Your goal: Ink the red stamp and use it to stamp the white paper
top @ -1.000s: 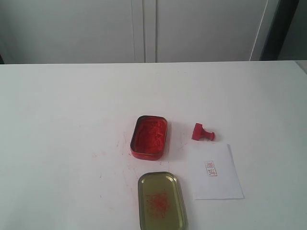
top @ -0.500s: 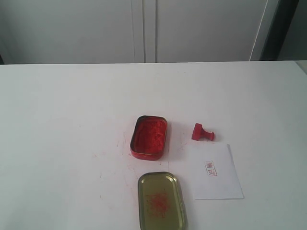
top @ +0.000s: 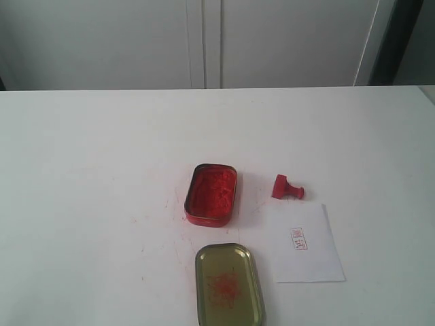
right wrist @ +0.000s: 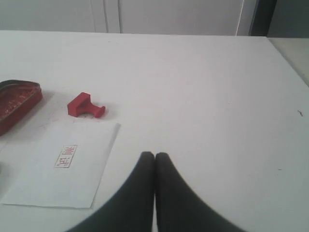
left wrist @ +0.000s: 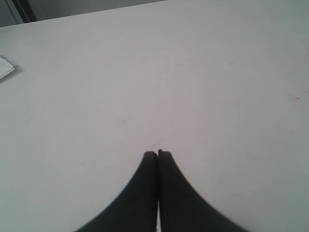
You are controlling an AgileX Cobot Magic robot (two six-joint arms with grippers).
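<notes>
The red stamp [top: 287, 187] lies on its side on the table, just beyond the white paper [top: 306, 243], which bears a small red imprint. In the right wrist view the red stamp [right wrist: 85, 106] and the white paper [right wrist: 60, 166] are off to one side of my right gripper [right wrist: 155, 155], which is shut and holds nothing. My left gripper [left wrist: 158, 153] is shut over bare tabletop, far from the stamp. Neither gripper shows in the exterior view.
The open red tin of ink paste [top: 211, 194] stands left of the stamp. Its brass-coloured lid [top: 229, 285], smeared with red, lies near the table's front edge. White cabinet doors [top: 204, 41] stand behind the table. A white object [left wrist: 6, 67] sits at the left wrist view's edge.
</notes>
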